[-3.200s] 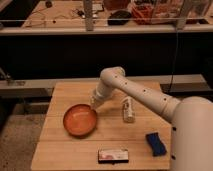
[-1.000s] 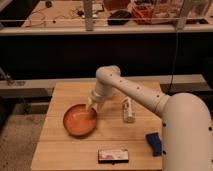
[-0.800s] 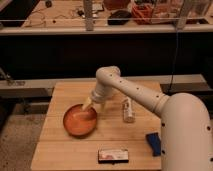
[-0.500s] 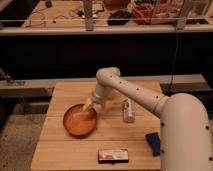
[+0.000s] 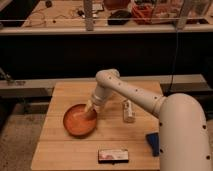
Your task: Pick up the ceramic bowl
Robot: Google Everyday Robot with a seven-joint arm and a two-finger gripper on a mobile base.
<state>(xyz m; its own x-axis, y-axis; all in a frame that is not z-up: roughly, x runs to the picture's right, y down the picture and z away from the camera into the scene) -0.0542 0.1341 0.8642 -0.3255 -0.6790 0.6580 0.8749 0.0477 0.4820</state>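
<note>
The ceramic bowl point(image 5: 78, 121) is a round, shallow, glossy orange bowl with a darker rim. It sits on the left half of the wooden table point(image 5: 60, 92). My white arm reaches in from the lower right and bends down over the table. My gripper point(image 5: 90, 108) is at the bowl's upper right rim, with its tip down at the rim's inner side.
A small white bottle point(image 5: 128, 110) lies to the right of the bowl. A blue object point(image 5: 152, 142) lies near the front right, partly behind my arm. A flat dark packet with a pale label point(image 5: 113, 155) lies at the front edge. A dark shelf with clutter stands behind the table.
My arm has moved slightly down, keeping the gripper at the bowl's upper right rim. The bowl has not moved.
</note>
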